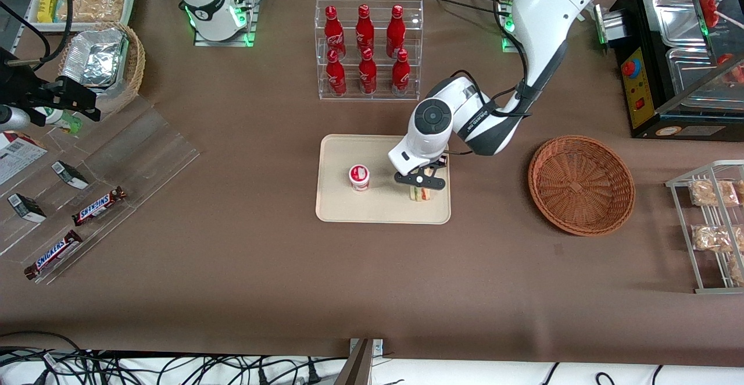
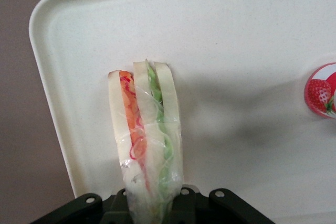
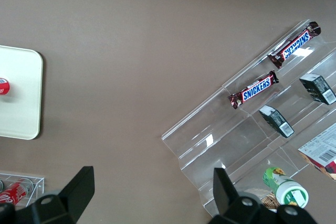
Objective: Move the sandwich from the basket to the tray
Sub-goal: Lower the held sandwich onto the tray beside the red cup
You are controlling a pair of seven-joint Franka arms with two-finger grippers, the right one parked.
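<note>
A: We log the gripper low over the tray, at the tray's edge toward the working arm's end of the surface. The sandwich sits under it, near the tray corner closest to the front camera on that side.

B: From the wrist we see the sandwich upright on its crust edge in clear wrap, its lower end running in between the jaws. Closed on it and not yet released.

A: Agreed. The basket stands well apart toward the working arm's end, and we see nothing in it.

B: So the carry looks done — sandwich over or on the tray. We judge that release and pulling clear remain.

A: Note the strawberry cup nearby on the tray, apart from the sandwich.
</note>
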